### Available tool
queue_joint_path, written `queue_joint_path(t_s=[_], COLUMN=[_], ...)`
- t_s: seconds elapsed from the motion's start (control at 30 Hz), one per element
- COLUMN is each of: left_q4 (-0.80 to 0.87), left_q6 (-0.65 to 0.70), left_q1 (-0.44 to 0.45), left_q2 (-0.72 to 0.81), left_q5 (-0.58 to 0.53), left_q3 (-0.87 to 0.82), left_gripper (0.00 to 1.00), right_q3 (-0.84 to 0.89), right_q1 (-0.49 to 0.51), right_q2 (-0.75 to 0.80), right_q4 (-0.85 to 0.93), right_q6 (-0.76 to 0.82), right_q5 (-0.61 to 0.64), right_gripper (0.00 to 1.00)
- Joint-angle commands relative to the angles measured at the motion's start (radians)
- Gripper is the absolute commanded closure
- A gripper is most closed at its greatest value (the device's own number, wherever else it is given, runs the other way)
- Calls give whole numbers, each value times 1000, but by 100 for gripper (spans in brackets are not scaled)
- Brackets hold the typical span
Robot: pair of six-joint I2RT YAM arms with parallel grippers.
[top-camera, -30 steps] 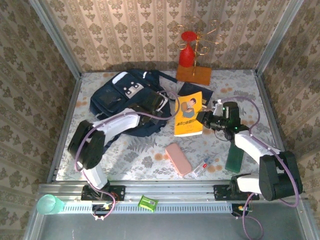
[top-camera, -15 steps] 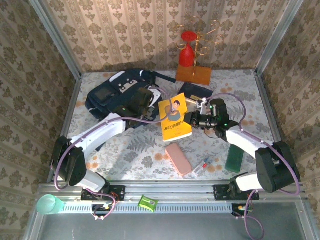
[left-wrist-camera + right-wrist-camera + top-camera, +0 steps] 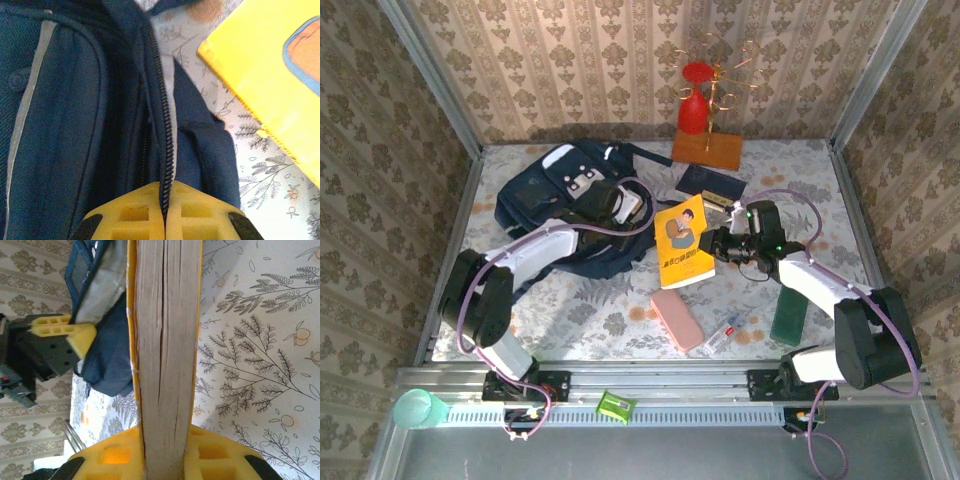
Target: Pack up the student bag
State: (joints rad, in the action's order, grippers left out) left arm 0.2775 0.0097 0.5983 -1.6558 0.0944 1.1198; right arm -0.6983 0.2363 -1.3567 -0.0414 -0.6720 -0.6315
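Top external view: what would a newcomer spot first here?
The bright yellow book stands out mid-table, gripped along its page edge by the right end effector, just right of the student bag. The left end effector is pinched shut on the bag's zipper edge. At the back wall a red vase stands beside a gold wire stand.

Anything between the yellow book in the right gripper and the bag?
Nothing visible. Bare table lies between the yellow book, held by the right gripper, and the student bag. The left gripper pinches the bag's zipper edge on that side.
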Motion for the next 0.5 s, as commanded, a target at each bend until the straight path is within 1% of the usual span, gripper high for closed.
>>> queue_joint_path(t_s=[0.0,0.1,0.33,0.47], left_q4=[-16,-11,-3,5], left_q6=[-25,-24,-24,-18], left_q1=[-17,-20,-28,-30], left_q2=[-14,-35,-70,-91], left_q5=[50,51,61,59], left_q3=[55,66,91,106], left_gripper=[95,90,81,80], right_q3=[-28,-30,-30,-24], right_q1=[-1,0,-1,-1], right_q2=[1,-8,-24,-28], right_q4=[-33,-38,-49,-58], right_q6=[28,29,29,25], right_q5=[-10,-10,-16,-16], right_gripper=[100,100,100,100])
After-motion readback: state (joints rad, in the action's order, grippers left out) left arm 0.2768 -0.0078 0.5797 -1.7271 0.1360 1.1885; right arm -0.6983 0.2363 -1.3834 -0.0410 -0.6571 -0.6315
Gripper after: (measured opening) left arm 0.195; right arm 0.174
